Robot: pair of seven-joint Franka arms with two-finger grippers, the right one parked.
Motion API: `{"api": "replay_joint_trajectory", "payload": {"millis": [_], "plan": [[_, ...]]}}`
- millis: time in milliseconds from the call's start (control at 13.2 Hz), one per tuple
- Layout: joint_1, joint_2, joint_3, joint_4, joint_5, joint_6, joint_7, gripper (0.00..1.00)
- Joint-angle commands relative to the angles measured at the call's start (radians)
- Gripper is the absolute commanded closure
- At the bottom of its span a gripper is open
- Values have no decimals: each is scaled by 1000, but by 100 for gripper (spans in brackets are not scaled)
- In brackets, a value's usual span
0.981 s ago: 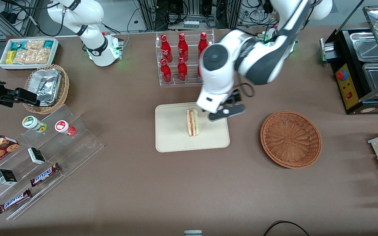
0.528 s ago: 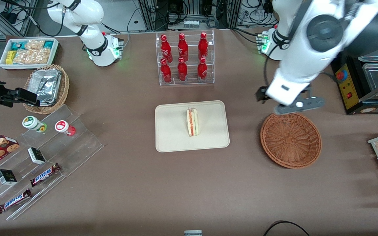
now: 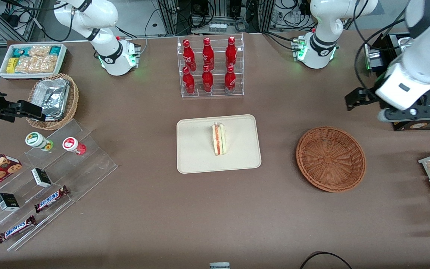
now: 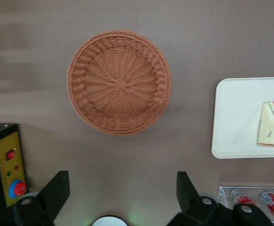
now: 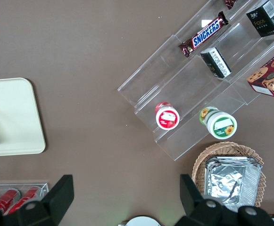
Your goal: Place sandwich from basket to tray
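Front view shows the sandwich (image 3: 219, 139) on the tray (image 3: 196, 157) at mid-bench. Beside it the basket (image 3: 330, 158) holds nothing. Above the working arm's end, the gripper (image 4: 122, 197) hangs released, fingers (image 4: 56, 190) spread.

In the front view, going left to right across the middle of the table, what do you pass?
Foil basket → tray with the sandwich on it → empty brown basket → the open hand, above the table near the working arm's end.

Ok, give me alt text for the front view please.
A sandwich lies on a cream tray mid-table; the brown wicker basket beside it is empty. The open claw hangs high toward the working arm's end.
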Motion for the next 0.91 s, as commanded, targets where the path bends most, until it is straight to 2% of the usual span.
{"api": "replay_joint_trajectory", "payload": {"millis": [0,377,679,830], "plan": [[50,-39,-8,-40,-16,6,69,0],[17,-4,77,-1,-17,18,86,0],[-80,-2,182,22,-17,20,155,0],[-100,-2,201,22,-16,21,158,0]]}}
